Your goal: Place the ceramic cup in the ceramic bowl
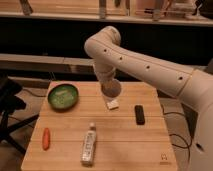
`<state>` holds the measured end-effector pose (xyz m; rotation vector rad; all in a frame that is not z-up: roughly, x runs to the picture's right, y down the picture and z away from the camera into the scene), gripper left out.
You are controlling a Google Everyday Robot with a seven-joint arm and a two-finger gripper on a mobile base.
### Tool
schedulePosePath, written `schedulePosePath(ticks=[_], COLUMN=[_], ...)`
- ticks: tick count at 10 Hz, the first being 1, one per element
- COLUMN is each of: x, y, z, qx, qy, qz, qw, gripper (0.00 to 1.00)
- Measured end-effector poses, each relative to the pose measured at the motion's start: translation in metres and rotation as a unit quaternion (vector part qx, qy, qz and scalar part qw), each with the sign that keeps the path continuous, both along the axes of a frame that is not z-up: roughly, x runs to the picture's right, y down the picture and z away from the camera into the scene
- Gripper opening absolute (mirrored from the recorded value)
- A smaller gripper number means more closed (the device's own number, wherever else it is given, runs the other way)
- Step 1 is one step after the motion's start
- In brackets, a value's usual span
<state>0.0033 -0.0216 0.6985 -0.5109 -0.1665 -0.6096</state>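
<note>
Single raised view, facing down and forward across the light wooden bench (125,142), moderately near, gripper (111,90) mid-frame, dark shelving behind

Cup (112,89) in hand (110,88), bowl (63,96) left

Colours now: ceramic bowl (63,96) green, darker green rim, lighter speckled inside. Ceramic cup (112,89) whitish w/ greyish-brown shaded inside, right at the gripper (108,85) under the cream-white arm (145,62), dark dots along arm. Table (120,135) light wood, plank lines. Orange-red carrot (46,138). White bottle (89,145) w/ dark label marks. Black small block (139,114). Pale white-cream square (113,104).
</note>
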Motion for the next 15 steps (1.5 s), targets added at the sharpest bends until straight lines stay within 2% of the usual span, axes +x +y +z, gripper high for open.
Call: schedulePosePath(ticks=[4,7,12,15], x=[-0.04,-0.046,-0.074,-0.08], y=[-0.017,-0.028,-0.038,-0.046], z=[0.008,0.015,0.028,0.037], qx=[0.016,0.032,0.034,0.045], qy=[-0.022,-0.034,-0.057,-0.066], qz=[-0.014,-0.022,-0.028,-0.031], qw=[0.9995,0.9987,0.9974,0.9963], gripper=[0.0,0.0,0.0,0.0])
